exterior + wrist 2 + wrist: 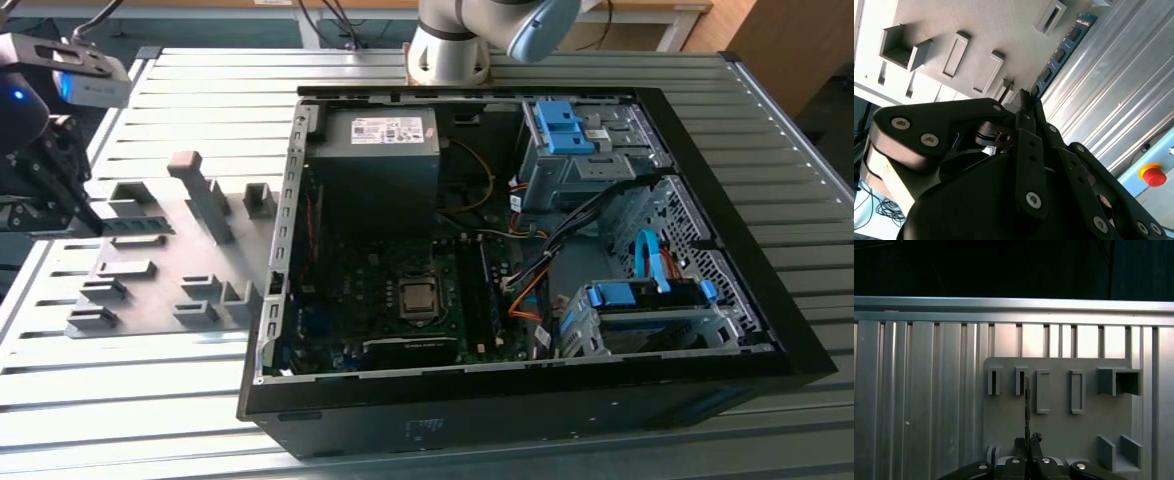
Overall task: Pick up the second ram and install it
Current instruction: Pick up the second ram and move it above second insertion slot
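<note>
Second wrist view: the second ram (1060, 54) is seen clamped at one end between the closed fingers of the pincer (1024, 99), along the edge of the grey holder plate (954, 20).

Status: the stick is grasped, but whether it is clear of the plate cannot be told. Installation is not yet done. In the exterior view the open computer case (801, 335) and its motherboard (387, 275) lie well apart, toward the exterior view's right.

Arm pose: the wrist is held low over the plate at the exterior view's left, above the ribbed counter (174, 100), with the fingers pointed down.
</note>
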Robot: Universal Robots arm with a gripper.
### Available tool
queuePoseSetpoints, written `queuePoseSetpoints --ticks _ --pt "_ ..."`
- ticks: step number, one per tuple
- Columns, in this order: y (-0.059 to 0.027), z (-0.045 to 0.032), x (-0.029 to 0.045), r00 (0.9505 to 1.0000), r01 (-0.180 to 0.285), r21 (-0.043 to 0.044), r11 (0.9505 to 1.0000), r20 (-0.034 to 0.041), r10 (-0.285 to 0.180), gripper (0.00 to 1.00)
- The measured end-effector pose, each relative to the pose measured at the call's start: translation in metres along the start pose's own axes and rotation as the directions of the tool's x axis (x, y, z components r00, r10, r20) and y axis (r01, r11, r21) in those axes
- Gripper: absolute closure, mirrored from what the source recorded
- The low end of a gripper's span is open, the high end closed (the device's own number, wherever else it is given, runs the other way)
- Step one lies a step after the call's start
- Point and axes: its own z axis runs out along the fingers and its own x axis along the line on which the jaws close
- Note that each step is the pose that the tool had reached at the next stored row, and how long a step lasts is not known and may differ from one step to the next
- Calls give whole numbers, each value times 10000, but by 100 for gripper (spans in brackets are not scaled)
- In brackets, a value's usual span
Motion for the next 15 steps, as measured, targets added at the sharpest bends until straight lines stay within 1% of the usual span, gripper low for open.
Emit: queuePoseSetpoints --ticks 7,8,15 --pt "1 -125 -1 10000 0 1 10000 0 0 86" --pt "2 -202 -2 10000 0 3 10000 1 0 86" --pt "4 -364 -4 10000 0 2 10000 0 0 86"
